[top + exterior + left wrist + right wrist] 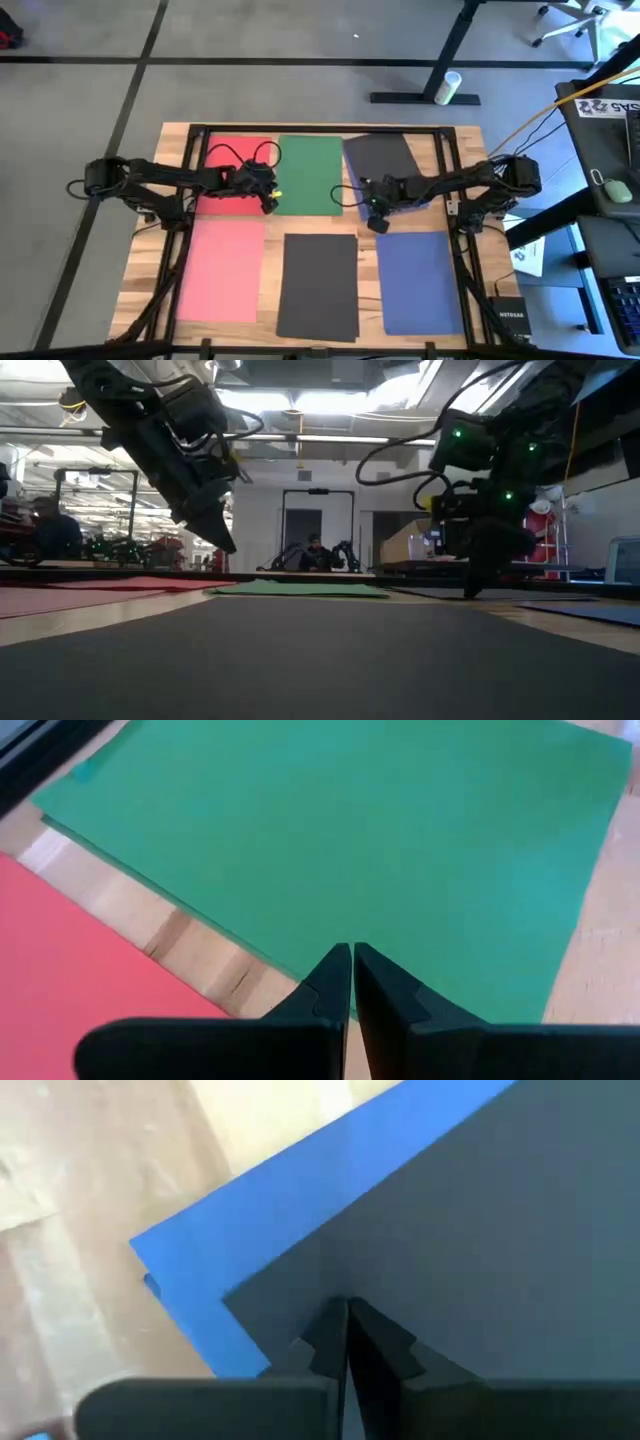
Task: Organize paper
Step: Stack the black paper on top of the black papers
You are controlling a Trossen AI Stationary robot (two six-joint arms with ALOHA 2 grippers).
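Note:
Six coloured sheets of paper lie flat on the wooden table: red [232, 158], green [310, 175] and dark grey [382, 155] along the far side, pink [222, 270], dark grey [318, 285] and blue [420, 282] along the near side. The far dark grey sheet [480, 1230] lies on top of another blue sheet [260, 1220]. My left gripper [351, 950] is shut and hangs above the green sheet's near left edge [200, 910], clear of the table in the low view [224, 543]. My right gripper [346, 1304] is shut at the far dark grey sheet's near left corner. My right gripper has its shut fingertips down on the far dark grey sheet just inside its near left corner [300, 1295], coming from above at a slant from the table's right. The sheet lies flat on the blue sheet beneath. In the low view the fingertips [470, 592] reach the table surface.
A black frame [320, 130] runs around the table's far and side edges. Bare wood [270, 225] shows between the sheets. Right of the table stands a desk with a mouse [620, 190] and papers. People sit in the room beyond the table's far side.

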